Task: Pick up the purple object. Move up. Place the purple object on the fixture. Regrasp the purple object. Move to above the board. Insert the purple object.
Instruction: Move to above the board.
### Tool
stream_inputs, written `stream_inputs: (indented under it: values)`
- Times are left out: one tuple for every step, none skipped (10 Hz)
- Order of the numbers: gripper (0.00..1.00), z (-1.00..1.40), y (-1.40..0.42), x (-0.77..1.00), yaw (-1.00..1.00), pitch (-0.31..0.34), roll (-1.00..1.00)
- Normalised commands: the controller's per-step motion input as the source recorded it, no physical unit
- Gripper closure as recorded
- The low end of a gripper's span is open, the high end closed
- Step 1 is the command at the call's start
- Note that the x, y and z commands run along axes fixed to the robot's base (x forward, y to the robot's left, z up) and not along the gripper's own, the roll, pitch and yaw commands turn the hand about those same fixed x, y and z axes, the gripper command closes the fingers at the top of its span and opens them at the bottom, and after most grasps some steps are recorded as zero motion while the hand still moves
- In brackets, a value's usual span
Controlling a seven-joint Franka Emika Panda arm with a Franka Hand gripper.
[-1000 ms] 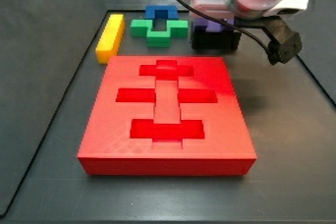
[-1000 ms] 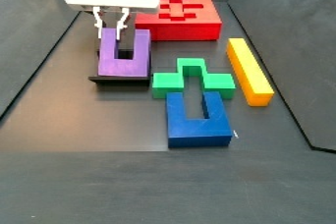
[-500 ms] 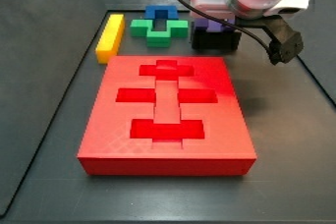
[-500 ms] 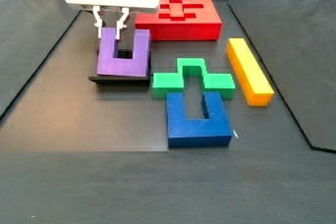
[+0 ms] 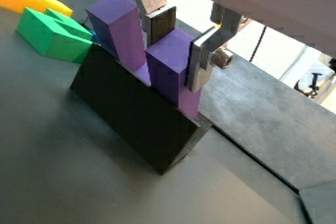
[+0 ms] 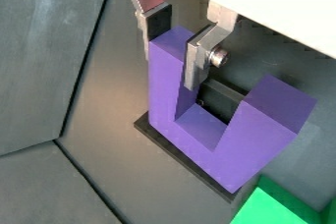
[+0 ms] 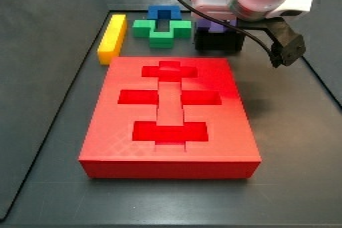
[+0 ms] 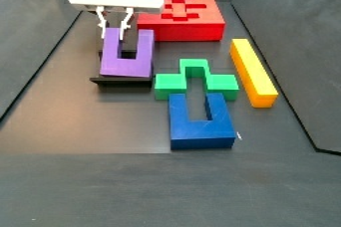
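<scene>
Gripper [image 8: 118,20] is hanging low over the fixture [image 8: 123,82], near the board [image 8: 186,17]. The purple object [image 8: 126,54] is resting on the fixture, prongs pointing toward the board in a side view. In both wrist views the silver fingers [image 6: 198,59] are straddling one prong [image 5: 168,59], pads at its faces; contact looks likely, though a firm clamp is not certain. The green-and-blue cross block [image 8: 197,103] and yellow bar [image 8: 253,71] are lying apart on the bench [image 8: 80,171].
</scene>
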Motion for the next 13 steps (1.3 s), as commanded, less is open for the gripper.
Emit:
stream_inputs:
  values:
    - [1.00, 1.40, 0.00, 0.00, 0.00, 0.000, 0.00]
    - [1.00, 1.40, -0.03, 0.00, 0.00, -0.041, -0.05]
    - [1.00, 1.40, -0.04, -0.02, -0.01, -0.035, -0.08]
    - [1.00, 1.40, -0.02, -0.02, -0.02, -0.037, -0.04]
    - [1.00, 1.40, -0.03, -0.01, -0.02, -0.016, -0.03]
    - [1.00, 1.40, -0.04, -0.01, -0.03, 0.017, -0.01]
    - [1.00, 1.40, -0.04, -0.01, -0.03, 0.025, 0.00]
    - [1.00, 0.73, -0.02, 0.01, -0.02, 0.047, -0.01]
    - [1.00, 0.48, -0.01, 0.02, -0.02, 0.062, 0.01]
    - [1.00, 0.20, -0.02, 0.04, 0.00, 0.082, 0.01]
    - [1.00, 0.31, -1.40, -1.17, 0.03, 0.202, -1.00]
    - [1.00, 0.29, -1.40, -1.19, 0.03, 0.201, -1.00]
    - [1.00, 0.32, -1.40, -1.29, 0.05, 0.164, -1.00]
